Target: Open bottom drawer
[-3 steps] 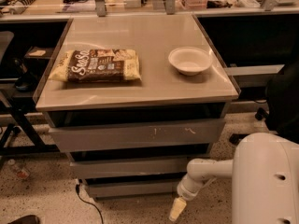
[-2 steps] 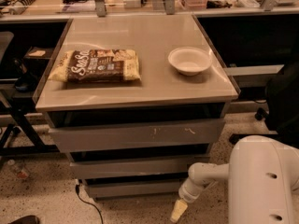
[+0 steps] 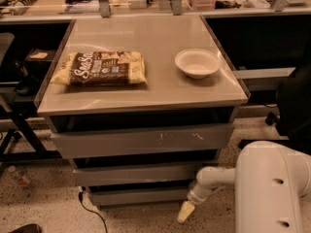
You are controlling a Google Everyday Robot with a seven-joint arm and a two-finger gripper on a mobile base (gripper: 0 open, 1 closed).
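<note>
Bottom drawer, the narrowest plain grey handleless front, sits lowest of 3 under the beige cabinet top. The cream-tipped gripper on the white arm hangs just beside the front's lower right corner, over speckled floor. Whether the gripper is open or closed is not discernible.

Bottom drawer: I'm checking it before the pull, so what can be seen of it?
The bottom drawer is the lowest and narrowest of three plain grey, handleless fronts, flat and unmarked, just above the speckled floor. Only its front shows. The robot's cream-tipped pincer hangs by its lower right corner; contact cannot be told.
</note>
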